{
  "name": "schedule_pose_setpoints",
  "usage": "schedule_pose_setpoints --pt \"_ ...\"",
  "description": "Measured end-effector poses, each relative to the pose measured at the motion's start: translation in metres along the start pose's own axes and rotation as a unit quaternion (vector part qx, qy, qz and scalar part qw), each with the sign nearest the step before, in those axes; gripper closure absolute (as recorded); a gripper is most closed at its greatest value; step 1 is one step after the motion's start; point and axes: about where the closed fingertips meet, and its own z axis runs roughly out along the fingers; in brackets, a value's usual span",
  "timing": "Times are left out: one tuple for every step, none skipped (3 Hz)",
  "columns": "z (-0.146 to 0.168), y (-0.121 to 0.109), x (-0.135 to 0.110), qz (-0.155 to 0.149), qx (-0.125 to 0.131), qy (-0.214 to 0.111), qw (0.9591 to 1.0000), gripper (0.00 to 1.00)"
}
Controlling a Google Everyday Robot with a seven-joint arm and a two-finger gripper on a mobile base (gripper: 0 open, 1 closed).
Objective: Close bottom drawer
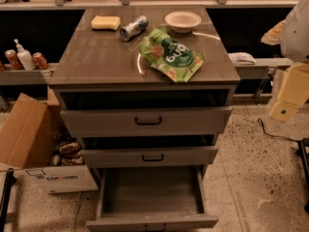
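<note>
Pincer (284,111) is at the far right edge of view: a cream-coloured piece hanging below the white arm, about level with the top drawer (147,121). It's well apart from the cabinet and touching nothing. Can't tell whether it's open or closed from this angle.

Bottom drawer (152,197) is pulled far out toward the camera, much further than the two above it. Its plain grey interior is in full view. The front panel runs along the bottom edge of the view and the handle is mostly cut off there.

Top drawer is partly out, with a dark gap between it and the bench (96,57). Black bar handle is centred on the front. Middle drawer (152,156) is also partly out, same handle type, with a dark gap above it.

On the bench:
- yellow sponge (105,22), back left
- can (133,28) on its side, just right of the sponge
- pale bowl (183,21), back right, upright
- green snack bag (170,55), lying flat near the front right, close to the can and bowl

Left of the cabinet on the speckled floor is an open cardboard box (29,134), with a few shiny packets inside it. Further back left, a shelf (29,74) carries two red cans and a pump bottle (24,57). A dark cable (275,132) trails on the floor at right.
</note>
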Motion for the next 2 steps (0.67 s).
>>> schedule_pose_setpoints --pt "-0.003 0.000 -0.005 0.006 0.000 -0.006 1.0000 0.00" --pt "0.035 0.015 0.000 0.007 -0.032 -0.018 0.9993 0.00"
